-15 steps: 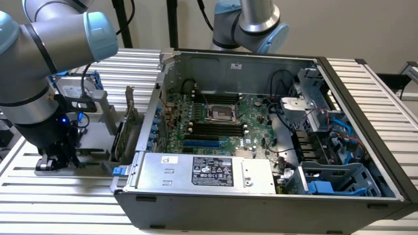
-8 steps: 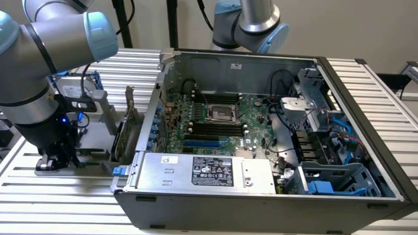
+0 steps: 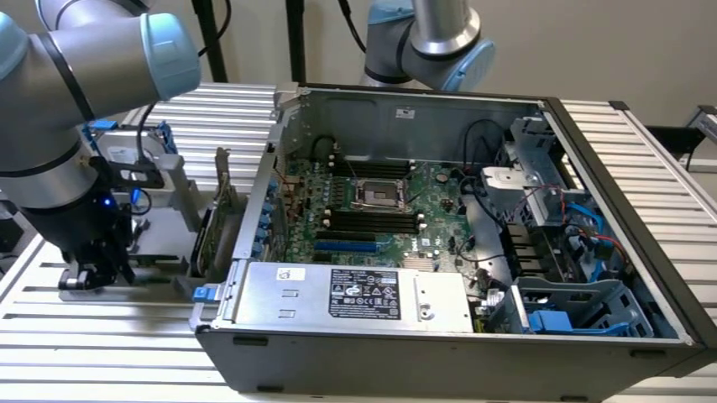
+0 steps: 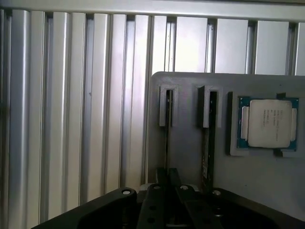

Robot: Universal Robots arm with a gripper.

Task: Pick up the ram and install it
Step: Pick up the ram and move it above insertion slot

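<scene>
Pincer: the pincer (image 4: 167,180) is pressed together on the thin upper edge of the ram (image 4: 167,136). It hangs low over a gray holder (image 4: 187,143) at the exterior view's left.
Ram: it stands on edge in the holder's slot farther from the processor chip (image 4: 269,123), with one end in a slot guide. It is well apart from the computer case (image 3: 448,336).
Neighbours: a second stick (image 4: 208,143) stands in the next slot, just beside the ram. The processor chip lies flat in its pocket beyond that.
Risk, grip: the hold is on a narrow edge. If it is off-centre, the ram may tilt or slip between the fingers.
Risk, holder: if the ram binds in its guide, a pull could drag or tip the holder on the slatted counter (image 4: 71,119). I cannot tell whether the holder is fastened down.
Risk, neighbour: the second stick is close enough that a sideways drift could knock it.
Risk, route: an upright expansion card (image 3: 221,210) and the case wall stand between the holder and the motherboard (image 3: 381,180). A low path could clip either one.
Risk, seating: the black memory slots (image 3: 370,222) lie close together beside the processor socket. A tilted ram could jam there and load the board.
</scene>
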